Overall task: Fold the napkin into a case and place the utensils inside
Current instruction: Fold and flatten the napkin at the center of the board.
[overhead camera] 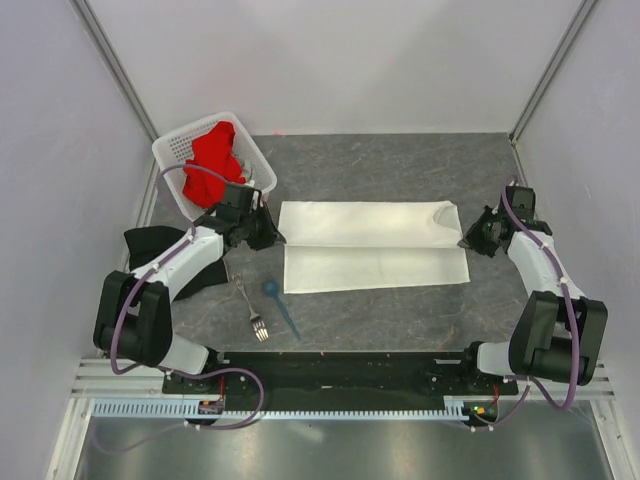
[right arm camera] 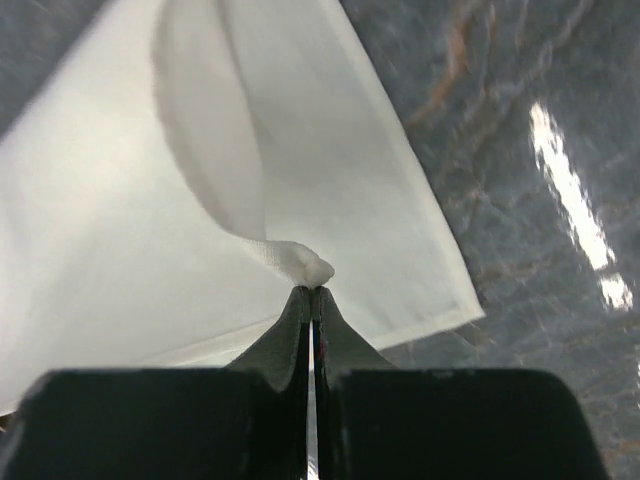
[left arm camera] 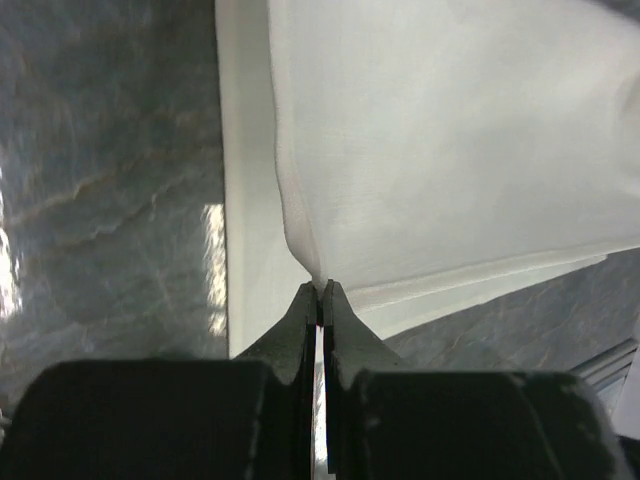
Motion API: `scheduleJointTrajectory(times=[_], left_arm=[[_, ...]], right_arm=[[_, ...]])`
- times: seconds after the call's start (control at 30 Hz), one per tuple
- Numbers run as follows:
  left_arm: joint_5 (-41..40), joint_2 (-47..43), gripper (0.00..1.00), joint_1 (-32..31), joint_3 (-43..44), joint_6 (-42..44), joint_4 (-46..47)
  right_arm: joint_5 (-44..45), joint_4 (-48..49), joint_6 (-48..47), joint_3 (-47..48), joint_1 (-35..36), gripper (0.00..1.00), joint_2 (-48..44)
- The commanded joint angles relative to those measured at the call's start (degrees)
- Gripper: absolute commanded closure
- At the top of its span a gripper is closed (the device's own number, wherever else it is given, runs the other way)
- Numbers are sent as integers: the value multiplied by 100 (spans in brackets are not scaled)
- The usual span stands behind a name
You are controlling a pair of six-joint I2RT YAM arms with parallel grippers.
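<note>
- The napkin (overhead camera: 372,262) is plain, soft, cream-white fabric. It lies on the grey marbled table (overhead camera: 400,165) as a wide rectangle in 2 overlapping layers, its long axis running left to right between the arms.
- The left tool (left arm camera: 320,290) is pressed together, pinching the upper layer's left edge.
- The right tool (right arm camera: 312,292) is pressed together on a small bunched fold at the right edge.
- The thin silver fork (overhead camera: 252,310) and the blue plastic spoon (overhead camera: 280,305) lie side by side near the napkin's near-left corner. The fork's tines point toward the near edge.
</note>
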Motion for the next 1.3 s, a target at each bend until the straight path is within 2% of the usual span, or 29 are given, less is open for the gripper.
scheduleJointTrajectory(times=[0.0,0.13,0.3,0.47,0.6,0.77,0.97,1.13,1.27], left_arm=[[71,-214,98,-177,-621,-237,-145],[317,-161,98,-326,-842,-395,-32],[45,-56,98,-660,-912,-449,-31],[-25,120,98,-740,-1026,-458,-31],[19,85,98,-731,-1044,-414,-57],[-350,-450,98,-731,-642,-308,-215],[-465,-434,98,-714,-52,-176,-418],[-350,-390,98,-714,-235,-220,-479],[-412,-442,98,-714,-542,-176,-444]], right_arm=[[198,134,-100,-624,-14,100,-287],[285,187,-117,-854,-14,100,-244],[549,214,-161,-1012,-5,100,-129],[831,380,-214,-995,-31,100,64],[726,346,-240,-837,-23,100,108],[830,187,-320,-267,-32,100,-217],[1235,-103,-293,288,-93,100,-235],[1419,-252,-276,-176,-111,100,-418],[1649,-68,-232,-913,-137,100,-499]])
